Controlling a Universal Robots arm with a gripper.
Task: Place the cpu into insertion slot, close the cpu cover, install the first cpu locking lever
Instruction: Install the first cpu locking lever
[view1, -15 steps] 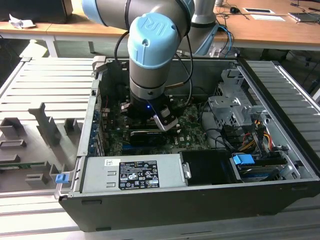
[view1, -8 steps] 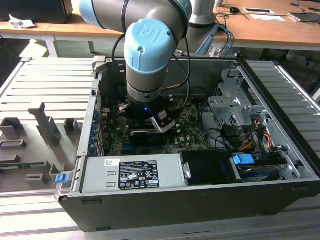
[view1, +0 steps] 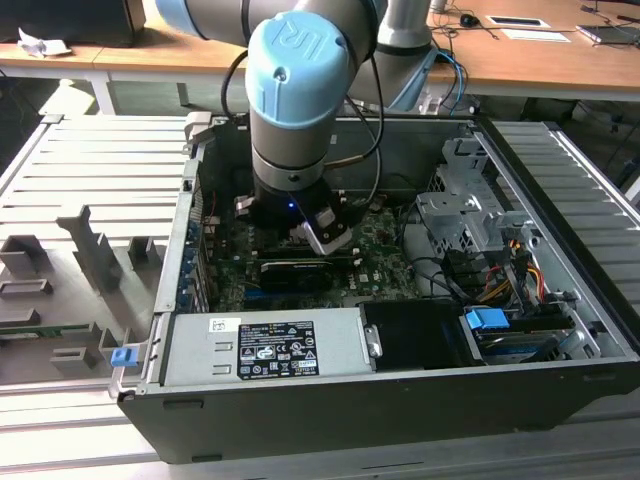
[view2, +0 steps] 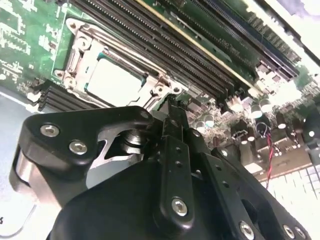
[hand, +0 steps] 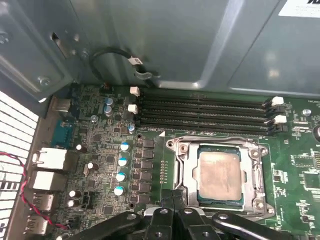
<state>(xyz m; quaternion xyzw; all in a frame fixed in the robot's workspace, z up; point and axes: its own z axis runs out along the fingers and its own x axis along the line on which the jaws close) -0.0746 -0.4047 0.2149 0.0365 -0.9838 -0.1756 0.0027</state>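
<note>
Claw (view2: 172, 107) is parked low over the motherboard (hand: 100, 165) inside the open PC case (view1: 560, 400), and its fingertips look pinched together with nothing between them, so I'd call it closed and empty. In both wrist views the tips sit right at the edge of the CPU socket, just touching or nearly touching the frame; can't tell which.

Using the socket as the landmark: the cpu (hand: 218, 176) is already lying flat in it, dull tan top facing up, square to the frame. The cpu cover (hand: 187, 172) looks folded down around it, with the chip showing through the big window, so the first two bits of the task seem done, as far as I can judge. The RAM slots (hand: 205, 112) run along two opposite sides of the socket, parallel to those socket edges.

The key relation: the chip and cover lie off to the side of the fingertips, and the claw comes in at a socket corner on the end facing the rear ports. A thin metal lever seems to run along the socket's edge near the tips, but I can't tell if it's hooked.

In the exterior view the arm's big blue wrist joint (view1: 300, 60) hangs right above all this.
</note>
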